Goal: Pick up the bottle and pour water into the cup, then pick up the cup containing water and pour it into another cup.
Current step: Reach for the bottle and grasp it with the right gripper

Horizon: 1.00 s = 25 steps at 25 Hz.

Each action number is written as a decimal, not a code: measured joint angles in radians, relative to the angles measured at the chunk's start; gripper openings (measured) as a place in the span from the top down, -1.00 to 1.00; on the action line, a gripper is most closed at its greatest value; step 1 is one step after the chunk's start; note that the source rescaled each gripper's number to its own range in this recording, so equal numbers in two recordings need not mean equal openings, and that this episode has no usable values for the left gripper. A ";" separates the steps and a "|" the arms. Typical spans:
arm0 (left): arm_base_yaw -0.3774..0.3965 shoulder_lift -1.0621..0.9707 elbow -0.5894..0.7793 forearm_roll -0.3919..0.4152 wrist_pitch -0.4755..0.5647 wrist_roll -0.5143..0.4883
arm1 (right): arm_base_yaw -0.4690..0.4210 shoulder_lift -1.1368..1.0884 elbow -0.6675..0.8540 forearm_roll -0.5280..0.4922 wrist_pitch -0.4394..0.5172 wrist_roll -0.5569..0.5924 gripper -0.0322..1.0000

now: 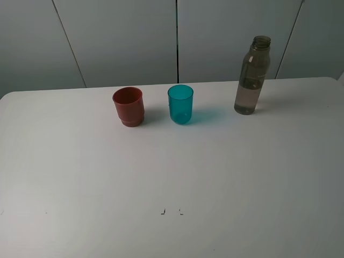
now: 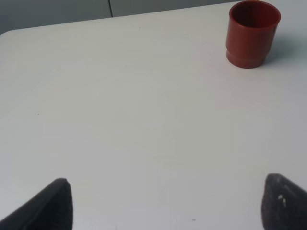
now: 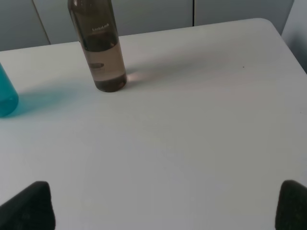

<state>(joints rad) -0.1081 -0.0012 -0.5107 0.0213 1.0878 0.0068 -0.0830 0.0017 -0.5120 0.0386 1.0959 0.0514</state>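
Bottle (image 1: pixel 251 75) untouched, nothing poured yet: task at its start.
Standing upright on the white table (image 1: pixel 172 177), well to the right of the cup (image 1: pixel 180 104) in the high view, it is tall, slim, smoky grey-brown, uncapped, with water in roughly its lower half. Another cup (image 1: pixel 128 106), brick red with a stepped base, stands upright just left of the cup, not touching it. The cup is translucent teal, upright and looks empty, though clear water would be hard to spot. Left gripper (image 2: pixel 168 205) and right gripper (image 3: pixel 160 206) hang well back from the cup, fingers spread wide, grasping nothing. Left to do: grasp, both pours.
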 joint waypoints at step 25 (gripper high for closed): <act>0.000 0.000 0.000 0.000 0.000 -0.007 | 0.000 0.000 0.000 0.000 0.000 0.000 -1.00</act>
<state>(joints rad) -0.1081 -0.0012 -0.5107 0.0213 1.0878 0.0000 -0.0830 0.0017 -0.5120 0.0386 1.0959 0.0514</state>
